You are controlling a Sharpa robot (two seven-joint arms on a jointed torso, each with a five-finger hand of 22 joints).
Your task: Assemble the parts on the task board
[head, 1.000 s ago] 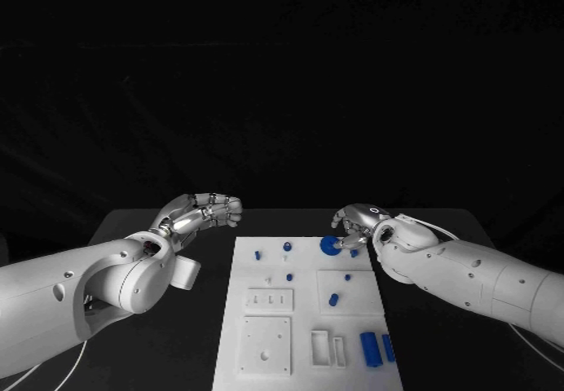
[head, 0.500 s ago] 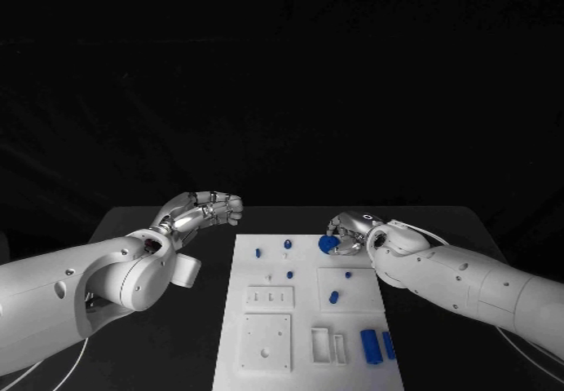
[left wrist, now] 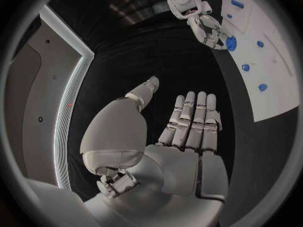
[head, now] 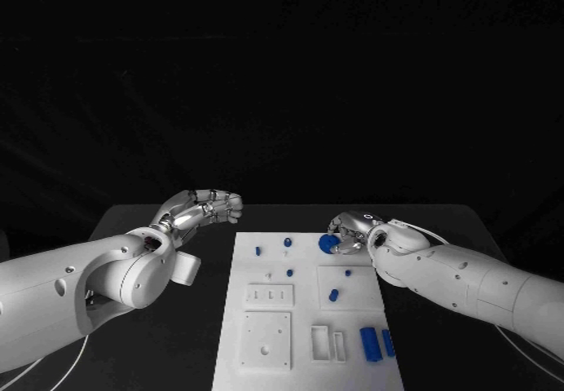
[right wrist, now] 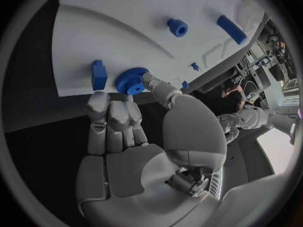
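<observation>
A matte black table (head: 153, 342) is lying under a dark, featureless backdrop, and a flat white task board (head: 308, 314) is sitting lengthwise in its middle. The board is smooth hard plastic, carrying raised white square plates and slotted holders, with small blue parts scattered over it. At the board's far right corner a round blue gear (head: 329, 243) with fine teeth around its rim is resting at the edge, and the right hand (head: 353, 232) is touching it with thumb and fingertips; whether it is actually gripping the gear cannot be told. In the right wrist view the gear (right wrist: 132, 80) is showing a raised hub, with a blocky blue piece (right wrist: 99, 74) just beside it. Two blue bars (head: 376, 343) are lying side by side near the board's near right corner. The left hand (head: 209, 207) is hovering over bare table beside the board's far left corner, holding nothing, its silver fingers lying straight and close together in the left wrist view.
</observation>
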